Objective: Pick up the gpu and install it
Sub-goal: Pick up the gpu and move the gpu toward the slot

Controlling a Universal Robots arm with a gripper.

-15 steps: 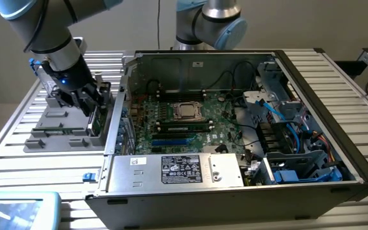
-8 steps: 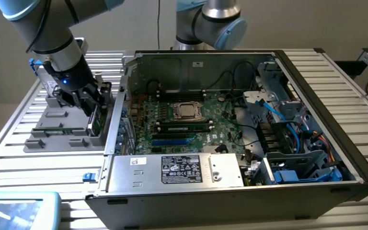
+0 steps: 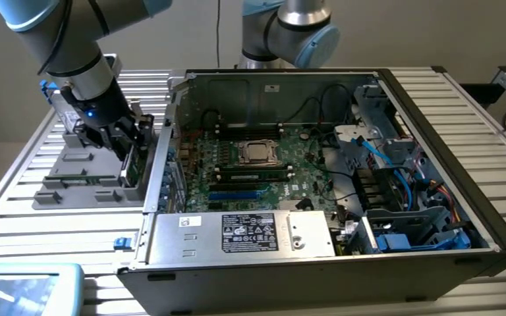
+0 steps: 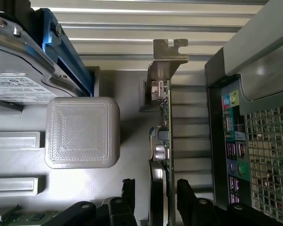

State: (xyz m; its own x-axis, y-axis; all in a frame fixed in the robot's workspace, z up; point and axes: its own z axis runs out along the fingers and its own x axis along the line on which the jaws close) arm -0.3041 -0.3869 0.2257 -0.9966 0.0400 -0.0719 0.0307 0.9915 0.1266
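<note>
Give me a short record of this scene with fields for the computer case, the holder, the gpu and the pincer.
computer case: side open, motherboard exposed
gray holder: on the table, at the exterior view's left of the case
gpu: standing on edge in the holder, not in the case
pincer: open, one finger on each side of the gpu

In the exterior view the gripper point(image 3: 119, 143) hides most of the gpu point(image 3: 132, 170), while the wrist view's edge cuts off the gpu's gripper-side end, the hard drive point(image 4: 14, 75) and the computer case point(image 4: 254, 94).
</note>
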